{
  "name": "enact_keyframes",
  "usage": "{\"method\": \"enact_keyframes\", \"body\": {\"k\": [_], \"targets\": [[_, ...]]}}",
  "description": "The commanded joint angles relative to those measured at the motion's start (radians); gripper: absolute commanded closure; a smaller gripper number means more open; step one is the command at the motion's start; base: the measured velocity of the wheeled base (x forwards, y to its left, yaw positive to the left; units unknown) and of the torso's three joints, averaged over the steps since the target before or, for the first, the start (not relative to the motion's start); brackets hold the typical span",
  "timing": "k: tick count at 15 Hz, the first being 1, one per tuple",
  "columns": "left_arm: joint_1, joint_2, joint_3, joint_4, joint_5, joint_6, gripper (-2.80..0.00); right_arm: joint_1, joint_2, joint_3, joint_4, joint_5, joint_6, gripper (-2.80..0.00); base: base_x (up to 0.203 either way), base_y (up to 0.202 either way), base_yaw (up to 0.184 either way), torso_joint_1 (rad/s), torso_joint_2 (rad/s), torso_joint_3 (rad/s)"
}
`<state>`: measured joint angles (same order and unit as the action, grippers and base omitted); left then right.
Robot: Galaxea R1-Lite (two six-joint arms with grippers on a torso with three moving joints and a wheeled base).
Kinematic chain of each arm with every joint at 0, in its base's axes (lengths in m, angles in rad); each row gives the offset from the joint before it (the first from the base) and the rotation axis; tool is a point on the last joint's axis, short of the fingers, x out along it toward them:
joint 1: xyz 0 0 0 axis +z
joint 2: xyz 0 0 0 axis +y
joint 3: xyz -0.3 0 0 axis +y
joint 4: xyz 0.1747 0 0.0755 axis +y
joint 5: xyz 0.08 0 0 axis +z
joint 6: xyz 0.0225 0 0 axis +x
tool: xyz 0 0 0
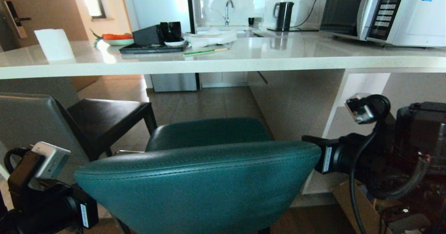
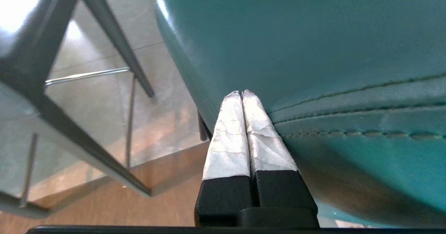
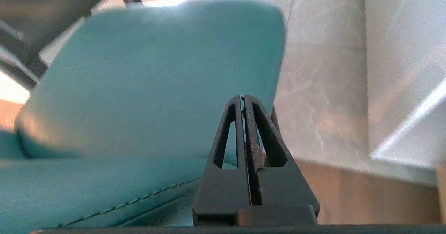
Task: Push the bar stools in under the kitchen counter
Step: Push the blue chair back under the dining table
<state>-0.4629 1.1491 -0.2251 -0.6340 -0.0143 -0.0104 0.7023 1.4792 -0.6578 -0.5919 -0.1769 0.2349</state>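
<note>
The teal bar stool fills the front of the head view, with its rounded back (image 1: 198, 181) nearest me and its seat (image 1: 209, 133) pointing toward the kitchen counter (image 1: 244, 58). The grey-backed stool (image 1: 31, 122) stands to its left, its dark seat (image 1: 104, 110) partly under the counter edge. My left gripper (image 2: 242, 92) is shut, and its taped fingertips rest against the left edge of the teal back (image 2: 313, 52). My right gripper (image 3: 243, 97) is shut and empty at the right end of the teal back (image 3: 87, 185), reaching over the seat (image 3: 156, 80). I cannot tell whether it touches.
The counter's white panel leg (image 1: 299, 101) and open shelving (image 1: 366, 87) stand right of the teal stool. On the counter are a microwave (image 1: 383, 10), a kettle (image 1: 284, 14), a black tray with cups (image 1: 153, 47) and a paper roll (image 1: 54, 44). A cardboard box (image 1: 352, 202) sits low right.
</note>
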Motion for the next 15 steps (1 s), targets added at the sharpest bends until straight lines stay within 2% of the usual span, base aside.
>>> {"method": "enact_keyframes", "body": {"k": [1, 4, 7, 10, 15], "targets": [[-0.007, 0.010, 0.001, -0.003, -0.020, 0.000, 0.00, 0.002, 0.088, -0.077, -0.020, 0.013, 0.003, 0.00, 0.000, 0.000, 0.000, 0.000, 0.00, 0.000], [0.001, 0.031, -0.001, -0.005, -0.012, 0.001, 0.00, 0.000, 0.130, -0.135, -0.020, 0.016, 0.002, 0.00, 0.000, 0.000, 0.000, 0.000, 0.00, 0.000], [0.028, 0.096, -0.041, -0.007, -0.009, -0.001, 0.00, -0.013, 0.072, -0.054, -0.021, 0.015, 0.004, 0.00, 0.000, 0.000, 0.000, 0.000, 0.00, 0.000], [0.078, 0.193, -0.137, -0.008, -0.007, -0.002, 0.00, -0.031, -0.007, 0.044, -0.022, 0.014, 0.006, 0.00, 0.000, 0.000, 0.000, 0.000, 0.00, 0.000], [0.079, 0.281, -0.204, -0.010, -0.006, 0.004, 0.00, -0.087, -0.041, 0.088, -0.022, 0.016, 0.011, 0.00, 0.000, 0.000, 0.000, 0.000, 0.00, 0.000]]}}
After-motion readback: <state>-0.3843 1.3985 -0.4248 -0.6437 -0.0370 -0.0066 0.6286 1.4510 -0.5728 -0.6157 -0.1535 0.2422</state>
